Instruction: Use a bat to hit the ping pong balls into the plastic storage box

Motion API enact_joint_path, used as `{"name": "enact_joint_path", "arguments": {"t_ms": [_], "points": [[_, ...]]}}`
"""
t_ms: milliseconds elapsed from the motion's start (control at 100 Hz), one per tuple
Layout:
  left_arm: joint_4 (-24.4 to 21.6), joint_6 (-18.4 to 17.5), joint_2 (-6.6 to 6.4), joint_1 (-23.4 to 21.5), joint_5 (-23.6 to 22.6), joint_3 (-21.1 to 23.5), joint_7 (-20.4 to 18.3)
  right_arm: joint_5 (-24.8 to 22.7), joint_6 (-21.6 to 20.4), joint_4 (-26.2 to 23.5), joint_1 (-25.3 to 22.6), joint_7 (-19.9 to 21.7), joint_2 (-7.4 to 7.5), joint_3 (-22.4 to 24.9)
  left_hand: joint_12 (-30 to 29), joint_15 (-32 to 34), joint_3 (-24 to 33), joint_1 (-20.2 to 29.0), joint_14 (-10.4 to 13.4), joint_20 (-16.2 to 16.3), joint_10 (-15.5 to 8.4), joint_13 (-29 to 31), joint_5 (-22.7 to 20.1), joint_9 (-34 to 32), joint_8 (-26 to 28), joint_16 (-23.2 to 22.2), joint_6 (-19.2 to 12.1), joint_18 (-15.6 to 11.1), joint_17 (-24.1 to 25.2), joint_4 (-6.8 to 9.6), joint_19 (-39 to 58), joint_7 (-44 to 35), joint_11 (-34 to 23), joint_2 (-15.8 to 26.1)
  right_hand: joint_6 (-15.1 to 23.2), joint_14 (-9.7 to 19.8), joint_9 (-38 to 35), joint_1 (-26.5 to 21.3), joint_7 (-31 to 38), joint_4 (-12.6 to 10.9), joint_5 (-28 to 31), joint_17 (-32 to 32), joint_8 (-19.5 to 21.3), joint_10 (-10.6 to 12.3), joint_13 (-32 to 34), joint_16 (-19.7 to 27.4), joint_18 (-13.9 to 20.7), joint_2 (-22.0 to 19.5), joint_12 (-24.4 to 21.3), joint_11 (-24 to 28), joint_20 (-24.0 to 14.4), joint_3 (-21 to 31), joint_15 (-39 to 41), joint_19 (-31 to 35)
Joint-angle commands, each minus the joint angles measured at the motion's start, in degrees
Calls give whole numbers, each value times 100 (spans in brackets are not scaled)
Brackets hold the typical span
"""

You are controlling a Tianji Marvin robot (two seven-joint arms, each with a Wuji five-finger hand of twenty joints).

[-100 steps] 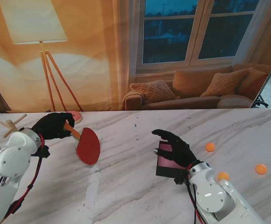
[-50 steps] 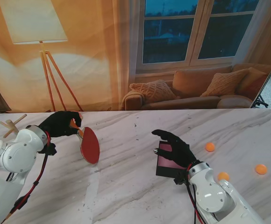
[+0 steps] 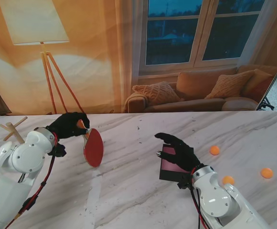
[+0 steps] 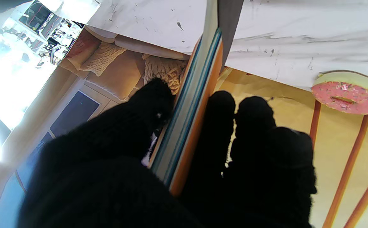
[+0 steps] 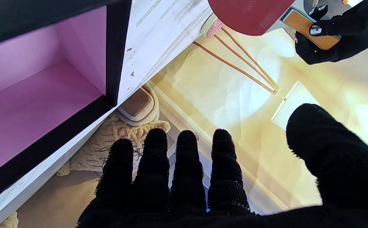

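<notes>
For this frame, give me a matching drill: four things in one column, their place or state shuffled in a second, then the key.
Things:
1. bat
2. storage box
3. ping pong balls
4. doughnut toy

Places or states:
A. loose on the table's right side
B. by the table's far edge
C. gripped by the left robot hand
D. under the spread right robot hand

Pairs: 1-C, 2-D, 3-A, 4-B
</notes>
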State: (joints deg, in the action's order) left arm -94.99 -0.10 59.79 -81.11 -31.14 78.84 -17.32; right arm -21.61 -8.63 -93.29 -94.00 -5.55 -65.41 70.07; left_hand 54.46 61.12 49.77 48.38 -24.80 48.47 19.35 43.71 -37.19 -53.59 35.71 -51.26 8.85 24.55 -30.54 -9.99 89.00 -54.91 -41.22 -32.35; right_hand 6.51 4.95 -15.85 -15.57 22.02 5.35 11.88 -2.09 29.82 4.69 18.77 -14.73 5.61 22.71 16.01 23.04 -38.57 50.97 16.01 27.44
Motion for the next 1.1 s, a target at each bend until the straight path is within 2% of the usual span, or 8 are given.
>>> {"name": "enact_joint_path", "arguments": {"t_ms": [0,370,490,700,800,920,1020,1090], "points": [[133,21,55,-20,-12,-81,-89,29,67,-35,-30,101,0,-6,-102,23,-180,231,-652,176,-104,-134,-103,186,-51,-59,-49,-608,99,68,-14,-70,-15,98,-31,14,242,84,12,-135,-21,46,43,58,-153,-78,154,-69,51,32,-95,-155,38,-11],[461,37,146,162,559,-341,123,72,113,-63,-40,142,3,-5,-216,-127,-632,335,-718,300,-73,-295,-339,341,-331,-39,-68,-506,326,47,-200,198,-38,214,-31,5,242,54,23,-147,-10,47,43,56,-162,-82,152,-143,53,38,-104,-242,46,1],[516,86,145,213,694,-419,50,88,136,-75,-45,156,4,0,-270,-292,-879,400,-701,365,-68,-497,-323,541,-471,-17,-41,-518,572,81,-389,435,45,303,-25,8,246,49,27,-150,-3,54,43,60,-170,-82,152,-157,53,38,-106,-262,45,1],[614,136,170,241,917,-522,54,100,147,-80,-49,163,4,10,-301,-473,-966,442,-661,408,-62,-704,-385,766,-642,11,-100,-524,823,102,-579,746,150,282,-22,8,243,39,27,-156,9,54,39,58,-171,-83,146,-178,53,37,-109,-289,47,2],[637,187,197,235,1061,-542,107,102,153,-83,-52,166,4,15,-246,-457,-963,457,-643,429,-78,-705,-412,765,-671,-8,-81,-525,821,102,-588,798,138,277,-28,2,249,38,27,-159,11,53,37,52,-174,-83,150,-180,52,34,-111,-299,46,3],[611,318,230,214,1216,-554,173,114,158,-86,-53,181,6,16,-165,-330,-1075,375,-679,542,-84,-684,-182,854,-728,-111,128,-560,783,97,-529,1202,29,270,-25,11,248,35,28,-162,15,54,36,61,-171,-83,154,-186,52,33,-112,-306,47,3],[611,330,257,210,1267,-561,268,126,171,-93,-54,193,7,14,-154,-163,-959,291,-677,626,-102,-335,-184,650,-606,-142,206,-568,361,117,-322,1498,-119,285,-24,9,252,31,29,-163,19,57,35,63,-175,-84,149,-183,53,33,-114,-309,49,3],[607,319,280,204,1347,-559,336,125,174,-93,-53,194,8,12,-178,-83,-993,437,-687,472,-110,-169,-239,475,-593,-76,213,-560,158,101,-193,1427,-170,301,-21,11,247,32,28,-164,16,57,34,63,-176,-85,151,-187,54,36,-114,-311,50,3]]}}
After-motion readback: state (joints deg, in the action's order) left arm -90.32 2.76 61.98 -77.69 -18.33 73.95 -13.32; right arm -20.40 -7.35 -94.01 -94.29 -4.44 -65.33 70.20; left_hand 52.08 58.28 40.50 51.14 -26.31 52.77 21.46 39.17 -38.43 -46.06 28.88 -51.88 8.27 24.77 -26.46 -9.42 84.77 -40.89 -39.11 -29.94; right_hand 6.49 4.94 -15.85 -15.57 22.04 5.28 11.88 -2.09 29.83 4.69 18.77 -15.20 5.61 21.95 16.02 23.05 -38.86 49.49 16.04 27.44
